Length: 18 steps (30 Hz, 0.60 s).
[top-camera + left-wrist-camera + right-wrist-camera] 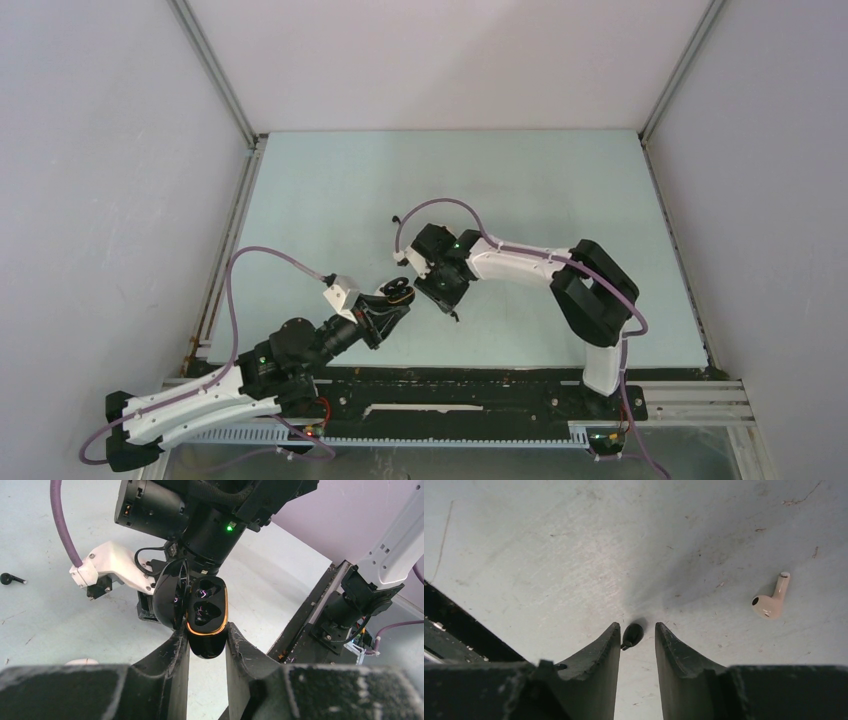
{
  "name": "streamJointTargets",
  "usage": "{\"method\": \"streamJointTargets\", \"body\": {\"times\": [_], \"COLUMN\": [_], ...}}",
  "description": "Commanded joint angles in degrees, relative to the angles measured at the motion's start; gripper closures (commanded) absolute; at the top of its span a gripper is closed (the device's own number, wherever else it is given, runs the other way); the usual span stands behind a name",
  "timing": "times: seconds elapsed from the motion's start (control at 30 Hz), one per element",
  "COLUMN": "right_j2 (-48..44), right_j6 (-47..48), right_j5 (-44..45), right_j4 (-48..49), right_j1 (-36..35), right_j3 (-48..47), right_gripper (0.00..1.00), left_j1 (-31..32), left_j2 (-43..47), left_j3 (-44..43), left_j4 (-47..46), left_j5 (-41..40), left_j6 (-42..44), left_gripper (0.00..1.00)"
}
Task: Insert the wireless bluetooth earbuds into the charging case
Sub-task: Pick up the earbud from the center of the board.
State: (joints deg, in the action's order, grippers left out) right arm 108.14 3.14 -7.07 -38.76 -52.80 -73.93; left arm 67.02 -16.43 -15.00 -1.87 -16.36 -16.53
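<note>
no legible text, labels, brands or numbers in any view, charging case (pixel 206 630) showing no readable marking

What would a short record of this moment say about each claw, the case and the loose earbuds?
left claw: shut on charging case
charging case: black, lid open, both wells look empty
right claw: open, a finger on either side of the black earbud, not gripping it
black earbud: lying on the table
beige-pink earbud: loose on the table, to the right in the right wrist view
inserted: no earbud seen in the case
</note>
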Motion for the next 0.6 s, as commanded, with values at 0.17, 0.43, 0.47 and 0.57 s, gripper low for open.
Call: {"method": "streamJointTargets", "body": {"times": [0.17, 0.43, 0.47, 0.57], "right_j2": [3.11, 4.34, 4.40, 4.37], "right_j6": [-1.79, -1.03, -1.03, -0.94], "right_j5": [2.48, 3.82, 3.88, 4.08], "right_j4": [-3.07, -4.66, -4.73, -4.98], "right_j1": [-0.95, -2.12, -2.20, -2.41], "right_j3": [-3.11, -3.17, -3.18, -3.20], "right_gripper": [0.66, 0.66, 0.66, 0.67], "left_j1": [0.38, 0.39, 0.39, 0.39], "left_j2": [0.77, 2.27, 2.35, 2.66], "left_j3": [-0.60, 0.17, 0.20, 0.28], "left_j4": [-0.33, -0.15, -0.15, 0.29], "left_j5": [-1.03, -1.37, -1.31, -1.30], "left_j6": [-0.27, -0.37, -0.49, -0.68], "left_gripper": [1.00, 1.00, 1.00, 1.00]}}
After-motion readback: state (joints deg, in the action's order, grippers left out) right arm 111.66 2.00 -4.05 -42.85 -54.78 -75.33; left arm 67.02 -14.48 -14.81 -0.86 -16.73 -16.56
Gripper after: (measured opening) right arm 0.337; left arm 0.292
